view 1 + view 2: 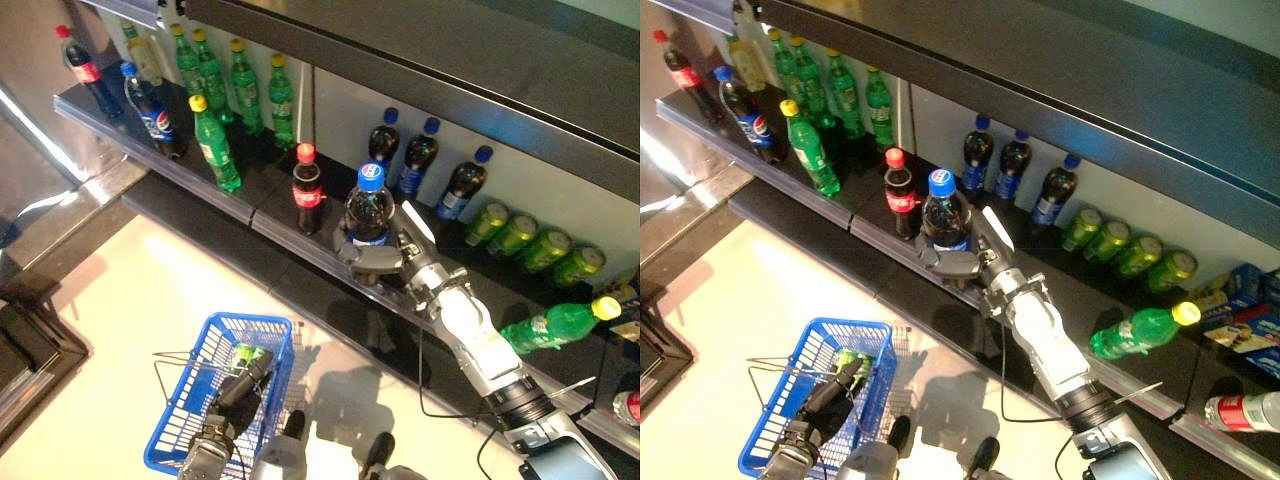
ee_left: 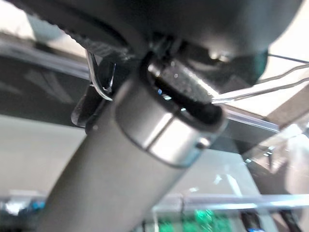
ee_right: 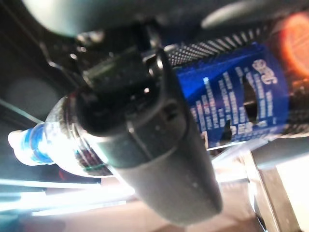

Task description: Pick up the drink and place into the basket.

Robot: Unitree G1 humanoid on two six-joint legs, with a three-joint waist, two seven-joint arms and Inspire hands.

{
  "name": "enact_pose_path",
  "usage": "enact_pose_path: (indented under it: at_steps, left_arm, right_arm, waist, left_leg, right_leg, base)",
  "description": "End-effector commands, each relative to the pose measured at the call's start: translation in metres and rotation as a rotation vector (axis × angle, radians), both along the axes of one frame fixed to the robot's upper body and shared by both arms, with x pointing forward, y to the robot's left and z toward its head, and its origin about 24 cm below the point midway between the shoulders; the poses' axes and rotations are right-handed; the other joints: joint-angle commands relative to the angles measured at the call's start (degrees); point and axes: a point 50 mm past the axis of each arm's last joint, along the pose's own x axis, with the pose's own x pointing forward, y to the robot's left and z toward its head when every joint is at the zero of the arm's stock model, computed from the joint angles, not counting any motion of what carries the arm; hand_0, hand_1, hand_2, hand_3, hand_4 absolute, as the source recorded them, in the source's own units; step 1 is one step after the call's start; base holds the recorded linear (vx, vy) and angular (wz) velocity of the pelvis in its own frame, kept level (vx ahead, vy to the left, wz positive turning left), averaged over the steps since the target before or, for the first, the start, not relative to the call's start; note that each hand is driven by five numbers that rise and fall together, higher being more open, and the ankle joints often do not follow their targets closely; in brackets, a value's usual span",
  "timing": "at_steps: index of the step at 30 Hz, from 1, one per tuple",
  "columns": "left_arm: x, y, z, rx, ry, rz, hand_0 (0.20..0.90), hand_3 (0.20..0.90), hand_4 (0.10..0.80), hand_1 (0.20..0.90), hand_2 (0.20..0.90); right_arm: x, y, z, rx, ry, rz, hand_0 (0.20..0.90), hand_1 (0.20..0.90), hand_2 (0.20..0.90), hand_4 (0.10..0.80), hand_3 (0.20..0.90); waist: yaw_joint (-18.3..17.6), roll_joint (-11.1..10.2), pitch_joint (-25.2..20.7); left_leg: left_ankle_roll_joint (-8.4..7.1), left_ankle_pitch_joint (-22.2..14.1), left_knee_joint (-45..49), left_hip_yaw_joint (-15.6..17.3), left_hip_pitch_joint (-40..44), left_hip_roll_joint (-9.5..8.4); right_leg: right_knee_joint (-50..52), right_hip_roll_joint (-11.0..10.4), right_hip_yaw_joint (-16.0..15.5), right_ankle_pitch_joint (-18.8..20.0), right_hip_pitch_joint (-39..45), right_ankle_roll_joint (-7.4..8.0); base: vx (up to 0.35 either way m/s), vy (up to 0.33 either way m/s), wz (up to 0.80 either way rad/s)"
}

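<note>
One blue-capped cola bottle [image 1: 369, 207] is held up off the shelf [image 1: 270, 215], right robot hand [image 1: 372, 256] wrapped around it

A smooth silver-grey cylinder [image 2: 120, 164] fills the middle of the left wrist view, seen from very close. The left hand's dark bulk [image 2: 193, 24] spans above it. Thin metal wire [image 2: 260, 89] runs beside them. Blurred green shapes [image 2: 203, 217] show beyond.

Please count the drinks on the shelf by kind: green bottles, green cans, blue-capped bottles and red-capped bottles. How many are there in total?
Green bottles: 6
Green cans: 4
Blue-capped bottles: 4, with another in the right hand
Red-capped bottles: 2
Total: 16
</note>
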Motion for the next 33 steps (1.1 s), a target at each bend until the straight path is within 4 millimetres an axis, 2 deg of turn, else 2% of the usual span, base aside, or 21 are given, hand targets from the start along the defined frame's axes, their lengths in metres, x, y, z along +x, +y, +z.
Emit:
enact_pose_path:
  at_steps: [1,5,6,11,18,33]
  left_arm:
    - [0.056,-0.026,0.068,-0.097,-0.518,-0.135,0.300,0.200,0.100,0.300,0.300]
    - [0.062,-0.035,0.086,-0.109,-0.589,-0.180,0.300,0.200,0.100,0.300,0.300]
    - [0.066,-0.040,0.097,-0.112,-0.624,-0.207,0.300,0.200,0.100,0.300,0.300]
    - [0.074,-0.053,0.124,-0.115,-0.720,-0.294,0.300,0.200,0.100,0.300,0.300]
    - [0.077,-0.071,0.163,-0.087,-0.856,-0.445,0.300,0.200,0.100,0.300,0.300]
    - [0.064,-0.103,0.211,-0.160,-1.065,-0.704,0.300,0.200,0.100,0.300,0.300]
  right_arm:
    - [-0.007,0.030,0.069,0.183,-0.305,0.116,0.300,0.300,0.300,0.100,0.200]
    - [-0.008,0.032,0.066,0.179,-0.300,0.119,0.300,0.300,0.300,0.100,0.200]
    - [-0.008,0.033,0.065,0.178,-0.298,0.116,0.300,0.300,0.300,0.100,0.200]
    - [-0.008,0.035,0.059,0.169,-0.280,0.108,0.300,0.300,0.300,0.100,0.200]
    - [-0.004,0.037,0.056,0.142,-0.271,0.082,0.300,0.300,0.300,0.100,0.200]
    - [0.001,0.043,0.056,0.073,-0.281,0.074,0.300,0.300,0.300,0.100,0.200]
  waist:
    - [0.82,-0.98,-12.01]
    - [1.66,-1.22,-11.90]
    - [2.17,-1.40,-11.79]
    - [2.96,-1.57,-11.94]
    - [4.18,-1.71,-12.17]
    - [5.65,-1.85,-12.83]
  left_leg:
    - [-0.60,2.08,-0.24,-0.85,-3.14,0.44]
    - [-0.60,2.39,-0.24,-1.82,-3.47,0.21]
    - [-0.58,2.58,-0.24,-2.48,-3.69,0.03]
    - [-0.51,2.89,-0.24,-3.41,-4.05,-0.25]
    - [-0.41,3.11,-0.24,-4.56,-4.36,-0.69]
    - [-0.52,3.35,-0.24,-5.84,-4.81,-0.98]
  right_leg:
    - [0.15,-1.65,-1.62,-2.42,4.92,1.00]
    - [0.25,-1.44,-2.14,-2.52,5.08,0.90]
    - [0.30,-1.34,-2.45,-2.57,5.21,0.85]
    - [0.50,-1.27,-3.06,-2.75,5.46,0.87]
    - [0.59,-1.45,-3.91,-2.82,5.97,1.15]
    - [1.12,-1.41,-4.96,-3.22,6.04,1.21]
  base:
    - [0.008,-0.001,0.12]
    - [0.007,-0.005,0.32]
    - [0.009,-0.010,0.18]
    - [0.015,0.002,0.15]
    - [0.010,0.002,0.09]
    - [0.004,0.003,0.04]
